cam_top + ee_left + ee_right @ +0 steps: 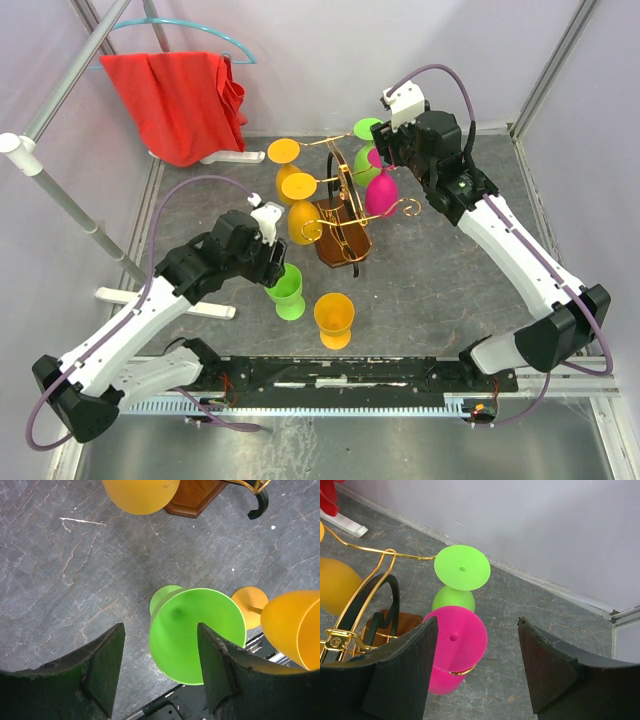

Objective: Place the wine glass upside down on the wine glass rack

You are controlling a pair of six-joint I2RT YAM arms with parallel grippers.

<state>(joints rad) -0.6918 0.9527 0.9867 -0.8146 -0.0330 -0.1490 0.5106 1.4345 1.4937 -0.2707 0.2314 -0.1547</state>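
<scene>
Left pincer (160, 629) hangs over the green glass (187, 630), which stands upright on the table (430, 280), so not on the rack (343, 228) yet. On its wrist cam the jaws are open w/ the bowl sitting between them. One finger (222, 665) overlaps the rim and I can't tell if it actually touches. The other one is clear of the glass, w/ bare table showing in the gap. Just to that pincer's right there's an upright orange glass (334, 318), near the green one but apart from it. Past the tips you get the rack's brown base plus a hung orange bowl (140, 494) above it. Right pincer (476, 622) is over the far side of the rack, also open, nothing held. Right below its tips is a pink glass (452, 650) hanging upside down on the gold wire, foot up, close to one finger, but can't say if it's touching. Just beyond the tips is a hung green glass (462, 569), also upside down on a wire arm. Top cam shows two orange ones hung on the rack side away from that pincer.
</scene>
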